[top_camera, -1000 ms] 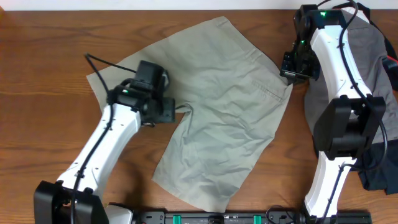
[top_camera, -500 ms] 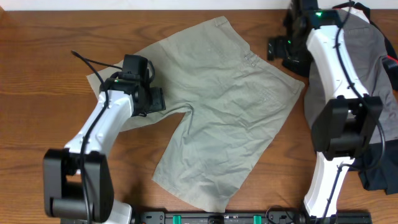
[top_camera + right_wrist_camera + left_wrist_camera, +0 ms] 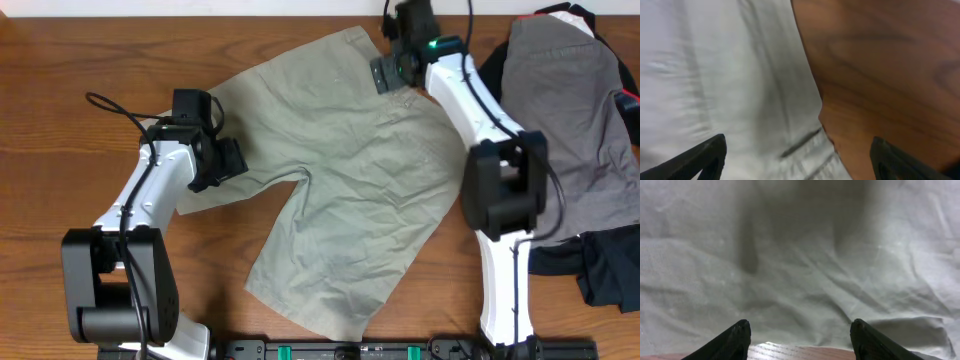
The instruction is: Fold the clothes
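The clothes, a pair of khaki-beige shorts (image 3: 350, 170), lie spread flat on the wooden table (image 3: 80, 60), waistband toward the upper right and two legs toward the left and the bottom. My left gripper (image 3: 232, 162) is low over the left leg near the crotch notch. It is open, with wrinkled cloth (image 3: 805, 270) ahead of it and a strip of wood between its fingertips (image 3: 742, 330). My right gripper (image 3: 384, 72) hovers open over the middle of the waistband. In the right wrist view the cloth edge (image 3: 740, 85) meets bare wood (image 3: 880, 65). Neither gripper (image 3: 800, 324) (image 3: 797, 142) holds anything.
Grey shorts (image 3: 570, 110) lie at the far right over a black garment (image 3: 600, 275). A red item (image 3: 630, 100) peeks out at the right edge. The right arm (image 3: 500, 180) stretches over the table beside the waistband. A black rail (image 3: 330, 350) runs along the front.
My right gripper let go of the waistband's right corner, opened, and swung left to its middle. My left gripper drew back leftward along the left leg. The shorts now lie flatter.
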Robot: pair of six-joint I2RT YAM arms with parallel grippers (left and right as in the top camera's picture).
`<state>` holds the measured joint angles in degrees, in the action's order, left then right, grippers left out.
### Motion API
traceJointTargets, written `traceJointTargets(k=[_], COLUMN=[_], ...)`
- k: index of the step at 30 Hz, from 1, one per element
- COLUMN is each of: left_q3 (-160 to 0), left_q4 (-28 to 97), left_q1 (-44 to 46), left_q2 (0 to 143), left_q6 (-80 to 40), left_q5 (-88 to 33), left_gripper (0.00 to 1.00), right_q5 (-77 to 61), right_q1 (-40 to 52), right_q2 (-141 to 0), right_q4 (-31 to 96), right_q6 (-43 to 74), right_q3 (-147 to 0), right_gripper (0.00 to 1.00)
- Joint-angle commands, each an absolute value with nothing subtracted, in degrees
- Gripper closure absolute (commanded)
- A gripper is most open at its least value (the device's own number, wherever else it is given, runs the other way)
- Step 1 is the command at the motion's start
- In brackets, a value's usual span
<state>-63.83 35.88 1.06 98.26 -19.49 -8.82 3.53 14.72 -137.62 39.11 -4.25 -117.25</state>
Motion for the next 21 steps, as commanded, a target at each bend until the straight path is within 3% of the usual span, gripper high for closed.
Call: traceJointTargets(k=[1,15,21], left_q3=[-63.5,-63.5,-63.5], left_q4=[35.3,35.0,35.0], left_q1=[0.9,0.9,0.9], left_q2=[98.3,98.3,98.4], left_q6=[-19.8,-19.8,-19.8], left_q5=[-9.0,-8.7,-7.9], left_gripper=[0.34,0.34,0.34], right_q5=[4.9,5.2,7.7], right_q1=[14.8,15.4,15.3], right_q2=[-140.8,-143.6,-144.2], right_q4=[37.2,30.6,29.9], right_q6=[-6.3,-7.0,-7.0], right_q3=[-117.4,-117.4,-117.4], right_gripper=[0.12,0.25,0.26])
